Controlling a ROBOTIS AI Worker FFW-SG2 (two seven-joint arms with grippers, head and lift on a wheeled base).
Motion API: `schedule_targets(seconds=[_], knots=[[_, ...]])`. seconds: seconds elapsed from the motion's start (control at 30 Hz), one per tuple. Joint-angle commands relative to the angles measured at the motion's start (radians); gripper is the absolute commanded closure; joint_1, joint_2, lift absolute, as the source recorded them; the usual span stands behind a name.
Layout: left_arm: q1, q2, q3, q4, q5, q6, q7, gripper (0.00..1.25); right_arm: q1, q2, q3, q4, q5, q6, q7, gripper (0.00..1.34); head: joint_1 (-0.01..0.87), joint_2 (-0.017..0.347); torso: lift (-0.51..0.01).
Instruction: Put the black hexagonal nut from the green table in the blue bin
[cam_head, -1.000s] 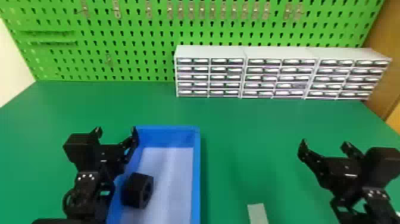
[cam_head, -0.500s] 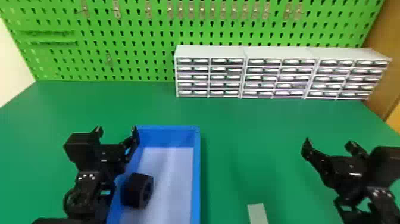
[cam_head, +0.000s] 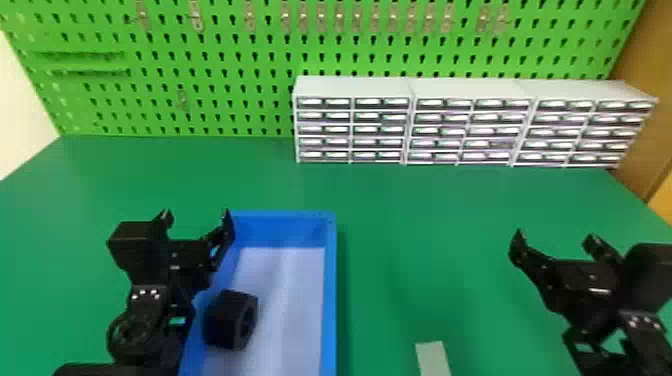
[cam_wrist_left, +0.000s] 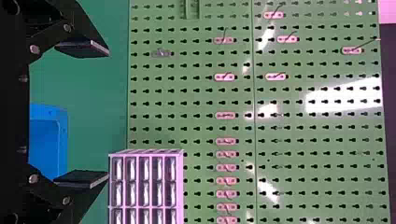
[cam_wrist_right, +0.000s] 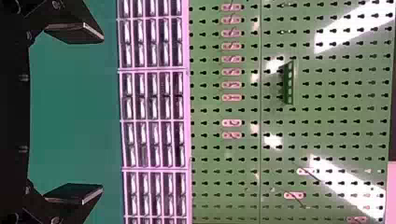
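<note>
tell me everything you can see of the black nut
The nut is a chunky, dark black block with flat faces and a round opening at its middle, matte and perhaps plastic. It stands on edge, the opening facing toward the robot's right, on the pale floor of the blue bin, close by the left wall; whether it touches that wall I cannot tell. Nothing grips it.

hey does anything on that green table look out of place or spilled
Nothing looks spilled. A pale strip on the table, right of the blue bin, seems the one stray item, matching nothing around it. The black hexagonal nut is inside the bin.
</note>
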Motion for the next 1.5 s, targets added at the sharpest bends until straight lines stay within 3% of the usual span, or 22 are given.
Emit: schedule_targets(seconds=[0.0,1.47], knots=[[0.0,0.0,0.001,0.0,0.0,0.001,0.0,0.33,0.0,0.002,-0.003,0.0,0.0,0.0,0.001,0.17,0.657,0.057,-0.095],[-0.009,-0.001,-0.001,0.009,0.012,-0.001,0.002,0.33,-0.017,0.005,-0.006,-0.001,-0.003,0.004,0.0,0.17,0.657,0.057,-0.095]])
